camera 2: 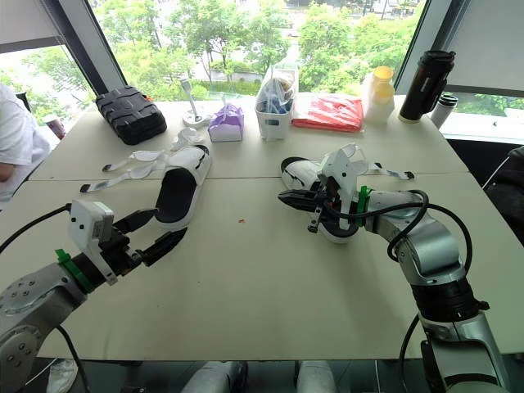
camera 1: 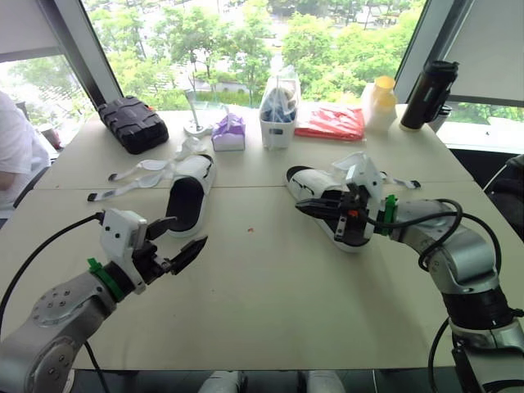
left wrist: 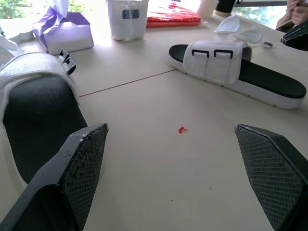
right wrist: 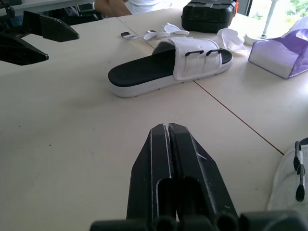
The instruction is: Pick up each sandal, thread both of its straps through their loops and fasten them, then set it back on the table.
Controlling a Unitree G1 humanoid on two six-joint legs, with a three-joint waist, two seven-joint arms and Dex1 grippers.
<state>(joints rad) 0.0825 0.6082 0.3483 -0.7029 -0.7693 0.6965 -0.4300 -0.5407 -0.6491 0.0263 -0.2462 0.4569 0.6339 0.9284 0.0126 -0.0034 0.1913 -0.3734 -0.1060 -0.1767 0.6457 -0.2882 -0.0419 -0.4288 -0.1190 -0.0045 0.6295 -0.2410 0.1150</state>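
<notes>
The left pincer (camera 1: pixel 187 236) hangs released well above the pale beige tabletop (camera 1: pixel 270 295), its two black fingers spread wide, close to the heel end of the left white slide sandal with a black footbed (camera 1: pixel 188 196). That sandal lies flat on the tabletop, left of centre, its white band carrying two black loops (right wrist: pixel 202 52). Its long white straps (camera 1: pixel 139 172) trail loose across the tabletop to the robot's left, not threaded.

The right pincer (right wrist: pixel 167 127) is clenched on nothing, its fingers pressed flat together. It points to the robot's left, and its wrist is over the second white and black slide sandal (left wrist: pixel 216 60). Whether it touches that sandal I cannot tell. This sandal rests right of centre, well apart from the first, with a white flap (camera 1: pixel 360 168) standing up and a strap end (camera 1: pixel 401 182) lying out to the right.

A tiny red speck (camera 1: pixel 250 230) sits between the sandals. Along the far edge stand a black ribbed hard case (camera 1: pixel 133 123), a purple tissue pack (camera 1: pixel 229 131), a white tub of small items (camera 1: pixel 278 115), a flat red packet (camera 1: pixel 330 121), a yellow-capped bottle (camera 1: pixel 379 102) and a black flask (camera 1: pixel 428 94). A person's white sleeve (camera 1: pixel 16 147) shows at the far left
</notes>
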